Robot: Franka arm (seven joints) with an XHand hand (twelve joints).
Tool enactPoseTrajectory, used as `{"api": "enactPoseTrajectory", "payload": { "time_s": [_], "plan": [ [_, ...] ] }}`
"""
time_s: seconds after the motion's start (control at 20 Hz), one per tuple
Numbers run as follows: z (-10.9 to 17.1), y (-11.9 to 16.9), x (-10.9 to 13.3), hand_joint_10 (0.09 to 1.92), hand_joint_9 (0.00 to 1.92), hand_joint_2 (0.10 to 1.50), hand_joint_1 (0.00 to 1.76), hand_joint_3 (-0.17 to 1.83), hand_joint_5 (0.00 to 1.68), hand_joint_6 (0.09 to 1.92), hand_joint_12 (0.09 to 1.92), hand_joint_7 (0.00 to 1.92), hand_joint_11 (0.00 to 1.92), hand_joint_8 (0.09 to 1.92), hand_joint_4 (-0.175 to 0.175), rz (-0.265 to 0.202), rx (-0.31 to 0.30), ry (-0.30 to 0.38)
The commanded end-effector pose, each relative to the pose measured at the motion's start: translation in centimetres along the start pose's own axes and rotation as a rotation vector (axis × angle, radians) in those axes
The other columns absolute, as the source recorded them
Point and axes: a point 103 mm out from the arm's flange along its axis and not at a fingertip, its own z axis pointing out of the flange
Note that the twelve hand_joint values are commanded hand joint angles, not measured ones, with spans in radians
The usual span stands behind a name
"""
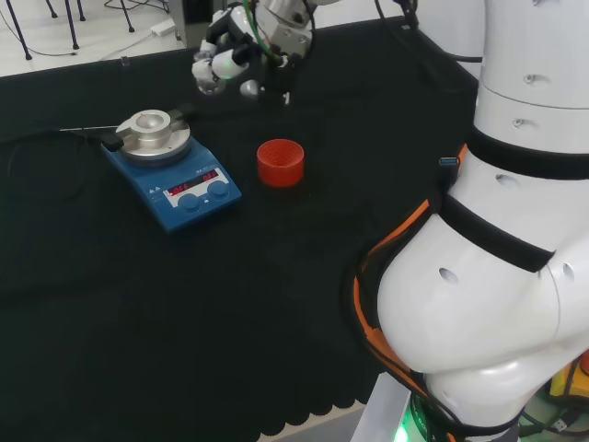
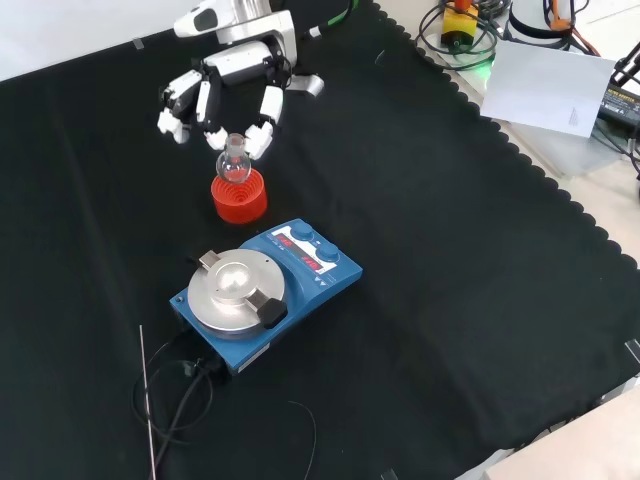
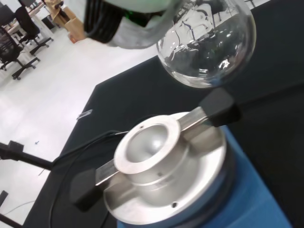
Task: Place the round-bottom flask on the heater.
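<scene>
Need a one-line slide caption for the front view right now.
Hand holds the round-bottom flask lifted beside the red ribbed stand, heater nearer the camera.

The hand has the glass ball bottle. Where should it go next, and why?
Probably carry the flask across to hang over the heater's metal bowl. The hand holds it in the air beside the red ring stand, clear of the bowl.

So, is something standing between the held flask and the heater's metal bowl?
Nothing visible does. The robot hand holds the round-bottom flask in the air; the red ribbed stand is beside the heater, and the heater's metal bowl looks empty.
</scene>
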Motion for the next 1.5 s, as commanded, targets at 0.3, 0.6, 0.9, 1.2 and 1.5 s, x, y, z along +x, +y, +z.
{"api": "enactPoseTrajectory", "payload": {
  "time_s": [0.3, 0.6, 0.9, 1.2, 1.5],
  "plan": [
    [3.9, 3.0, 4.3, 0.55, 0.57, 0.72, 1.09, 0.63, 1.15, 0.87, 1.32, 0.32, 0.18, 0.51, 0.175, -0.061, 0.076, 0.033],
    [5.4, 4.2, 5.3, 0.55, 0.57, 0.72, 1.09, 0.64, 1.15, 0.87, 1.32, 0.33, 0.18, 0.51, 0.175, -0.078, 0.097, 0.042],
    [7.1, 4.7, 5.8, 0.55, 0.57, 0.72, 1.09, 0.64, 1.16, 0.87, 1.33, 0.33, 0.18, 0.51, 0.175, -0.08, 0.117, 0.036],
    [8.2, 5.4, 6.4, 0.55, 0.57, 0.72, 1.09, 0.64, 1.16, 0.87, 1.33, 0.33, 0.18, 0.52, 0.175, -0.085, 0.128, 0.035],
    [9.0, 6.7, 6.3, 0.55, 0.57, 0.71, 1.09, 0.64, 1.16, 0.86, 1.33, 0.34, 0.18, 0.52, 0.175, -0.079, 0.149, 0.042]
  ]
}}
